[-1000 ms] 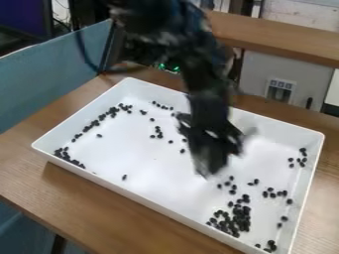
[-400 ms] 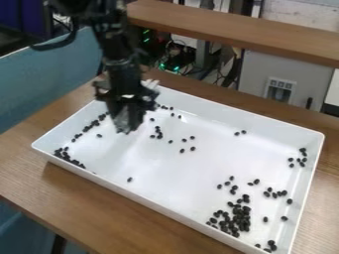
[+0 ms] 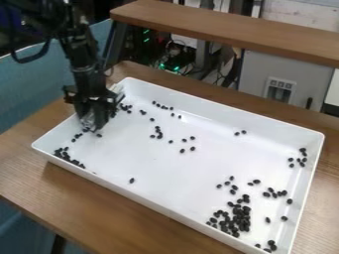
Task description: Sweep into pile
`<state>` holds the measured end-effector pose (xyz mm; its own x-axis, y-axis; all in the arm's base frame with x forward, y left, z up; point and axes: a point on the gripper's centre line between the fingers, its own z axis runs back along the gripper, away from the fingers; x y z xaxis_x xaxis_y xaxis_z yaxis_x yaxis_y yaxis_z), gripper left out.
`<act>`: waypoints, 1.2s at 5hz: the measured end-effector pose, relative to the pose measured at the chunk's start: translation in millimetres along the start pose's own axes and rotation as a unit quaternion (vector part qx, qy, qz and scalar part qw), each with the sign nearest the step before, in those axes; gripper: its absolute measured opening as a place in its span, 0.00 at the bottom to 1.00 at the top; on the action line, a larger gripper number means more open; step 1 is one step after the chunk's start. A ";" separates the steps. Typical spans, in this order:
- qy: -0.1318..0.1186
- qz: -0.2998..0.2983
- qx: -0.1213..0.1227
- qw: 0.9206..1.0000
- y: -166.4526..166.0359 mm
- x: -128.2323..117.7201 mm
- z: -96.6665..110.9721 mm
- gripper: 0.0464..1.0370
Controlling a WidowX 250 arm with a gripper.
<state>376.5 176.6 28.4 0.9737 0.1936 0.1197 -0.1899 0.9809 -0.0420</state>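
While black beans (image 3: 236,218) lie scattered inside white tray (image 3: 159,206), densest heap sits toward its nearest corner, lower right of view. Smaller cluster in left corner, loose row along left wall, strays across middle and by right wall. Black hand (image 3: 92,121) hangs down over tray's left end, beside row; cannot tell whether open or closed. Tray on wooden tabletop (image 3: 99,208). Behind: wooden ledge (image 3: 232,31), small green lights (image 3: 169,66).

It's a brown wooden table (image 3: 27,168), grain showing — and right on it sits a big white rectangular tray (image 3: 232,117), shallow-walled, laid flat — upright, open side up.
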 end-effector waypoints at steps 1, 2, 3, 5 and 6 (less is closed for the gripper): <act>0.006 0.001 -0.004 1.000 0.5 4.7 -6.6 0.35; 0.023 -0.029 0.000 0.999 -12.9 12.1 -10.2 0.35; 0.032 -0.079 -0.016 0.996 -47.2 18.6 -13.5 0.35; 0.063 -0.176 -0.035 0.982 -127.9 9.0 -19.0 0.35; 0.075 -0.193 -0.039 0.977 -151.4 -4.3 -19.6 0.35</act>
<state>403.6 27.0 14.8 0.9794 -0.2021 -0.0054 0.2006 0.9747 -0.0981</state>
